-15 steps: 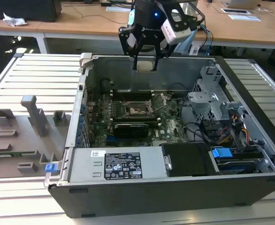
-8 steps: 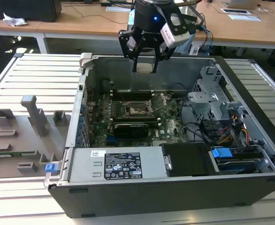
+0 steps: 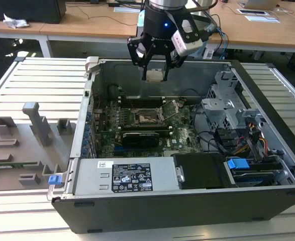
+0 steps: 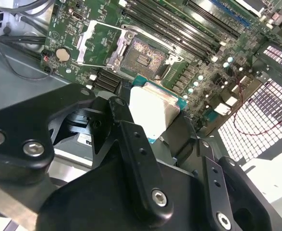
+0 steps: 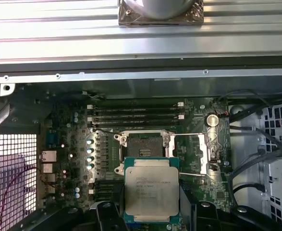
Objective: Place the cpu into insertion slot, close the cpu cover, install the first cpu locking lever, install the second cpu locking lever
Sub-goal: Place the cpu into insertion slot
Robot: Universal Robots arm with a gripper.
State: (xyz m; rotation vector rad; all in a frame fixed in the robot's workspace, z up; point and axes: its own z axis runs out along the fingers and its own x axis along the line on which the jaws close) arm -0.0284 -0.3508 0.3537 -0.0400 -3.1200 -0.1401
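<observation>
My gripper (image 3: pixel 155 75) hangs above the open computer case, shut on the cpu (image 3: pixel 155 75), a flat square chip with a silver-grey top. In both wrist views the cpu (image 5: pixel 152 190) (image 4: pixel 153 113) sits level between my black fingers (image 4: pixel 131 139). The insertion slot (image 3: pixel 146 116) (image 5: pixel 144 144) (image 4: pixel 148 55) lies bare on the green motherboard, below the chip and apart from it. The cpu cover (image 5: pixel 198 154) (image 4: pixel 100 43) stands flipped open beside the slot, with thin wire levers raised around it.
A long black card (image 3: pixel 144 136) lies nearer the case front than the slot. A labelled power supply (image 3: pixel 127 178) fills the front of the case. A metal drive cage (image 3: pixel 232 108) with cables stands at the exterior view's right. A grey fixture tray (image 3: pixel 21 145) lies outside the case at the exterior view's left.
</observation>
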